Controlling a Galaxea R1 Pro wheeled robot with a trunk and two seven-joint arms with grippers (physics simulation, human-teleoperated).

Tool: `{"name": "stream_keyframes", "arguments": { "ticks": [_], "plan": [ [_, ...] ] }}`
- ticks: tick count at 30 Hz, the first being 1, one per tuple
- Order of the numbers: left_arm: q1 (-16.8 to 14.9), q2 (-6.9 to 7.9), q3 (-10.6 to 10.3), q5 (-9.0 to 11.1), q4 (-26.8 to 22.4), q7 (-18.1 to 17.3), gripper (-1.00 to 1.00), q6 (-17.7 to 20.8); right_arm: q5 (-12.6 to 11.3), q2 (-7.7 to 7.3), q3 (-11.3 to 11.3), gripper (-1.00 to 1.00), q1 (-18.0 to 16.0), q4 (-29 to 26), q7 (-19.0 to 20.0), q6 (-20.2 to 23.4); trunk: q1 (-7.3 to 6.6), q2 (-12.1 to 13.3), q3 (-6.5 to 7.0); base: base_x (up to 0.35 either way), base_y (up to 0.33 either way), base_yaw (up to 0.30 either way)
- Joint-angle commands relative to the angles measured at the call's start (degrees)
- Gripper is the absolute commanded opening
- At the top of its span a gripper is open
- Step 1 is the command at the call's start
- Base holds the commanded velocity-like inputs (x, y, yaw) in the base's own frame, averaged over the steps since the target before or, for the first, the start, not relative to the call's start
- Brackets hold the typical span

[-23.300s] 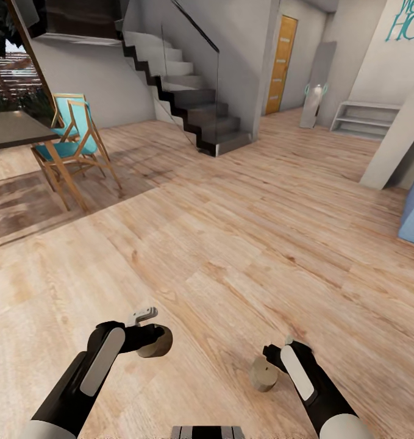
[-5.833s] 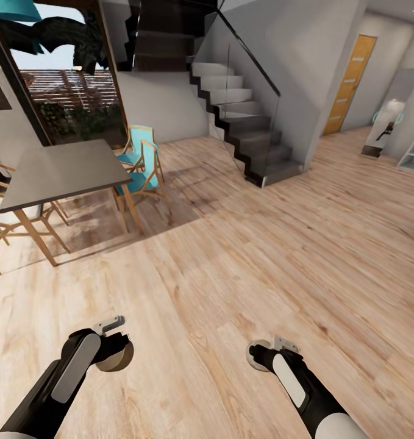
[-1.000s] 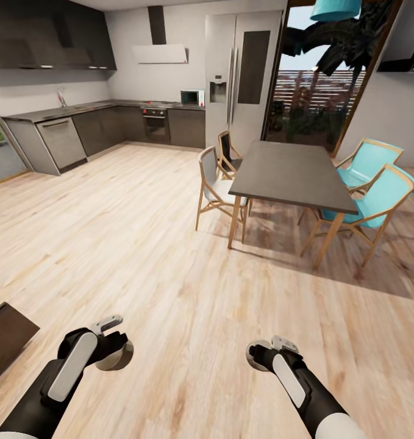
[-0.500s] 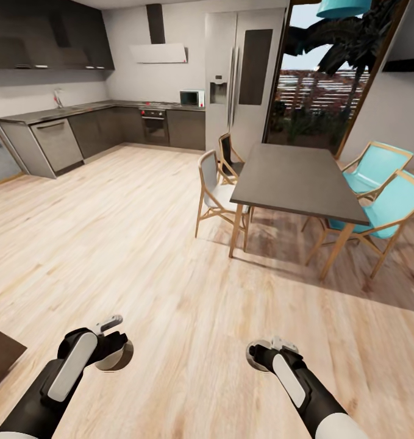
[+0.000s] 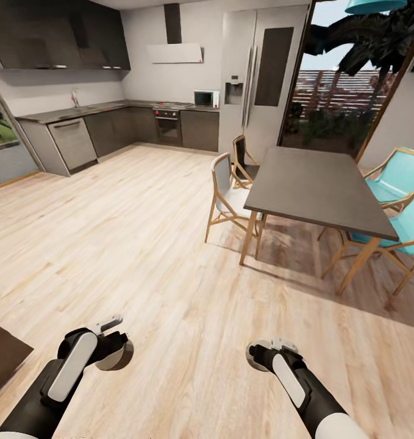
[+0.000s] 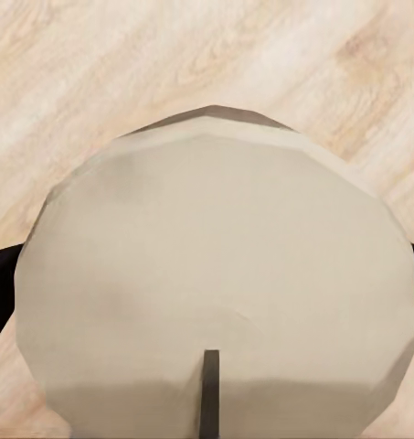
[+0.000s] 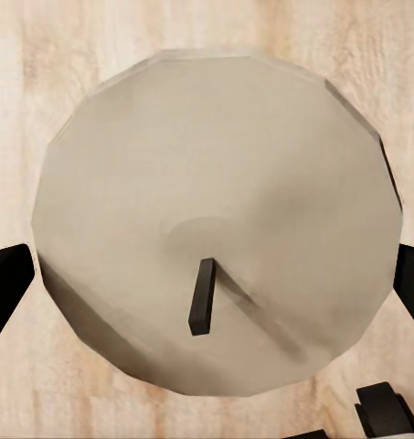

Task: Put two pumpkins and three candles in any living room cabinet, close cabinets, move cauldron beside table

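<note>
Each of my grippers holds a candle, a pale beige round one with a short dark wick. In the head view my left gripper (image 5: pixel 114 352) is shut on a candle (image 5: pixel 117 358) low over the wood floor. My right gripper (image 5: pixel 256 354) is shut on another candle (image 5: pixel 253 356). The left wrist view looks onto its candle's top (image 6: pixel 216 274). In the right wrist view the candle (image 7: pixel 216 210) sits between black fingers (image 7: pixel 5 293). The pumpkins, cauldron, cabinet and living-room table are out of view.
A dark dining table (image 5: pixel 319 186) stands ahead on the right, with wooden chairs (image 5: pixel 228 198) and turquoise chairs (image 5: pixel 402 183) around it. Grey kitchen units (image 5: pixel 72 140) and a fridge (image 5: pixel 261 79) line the far wall. A dark-brown furniture corner (image 5: pixel 2 356) shows at lower left.
The whole picture has shifted to the right, so the camera has turned left; the kitchen and dining table have replaced the staircase. Both arms keep their pose, still holding the candles.
</note>
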Motion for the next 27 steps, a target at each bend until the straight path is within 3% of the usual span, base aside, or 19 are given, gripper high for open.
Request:
{"name": "stream_keyframes", "arguments": {
  "ticks": [1,27],
  "plan": [
    [-0.06,0.05,-0.15,0.46,-0.05,0.6,-1.0,0.03,-0.57,-0.04,0.19,-1.0,-0.02,-0.13,-0.58,0.09,0.0,-0.04,-0.05,0.009,0.0,0.284],
    [-0.06,0.06,-0.15,0.46,-0.05,0.66,-1.0,0.09,-0.32,-0.04,0.19,-1.0,-0.02,-0.13,-0.58,0.09,0.0,-0.04,-0.05,0.001,0.0,0.291]
  ]
}}
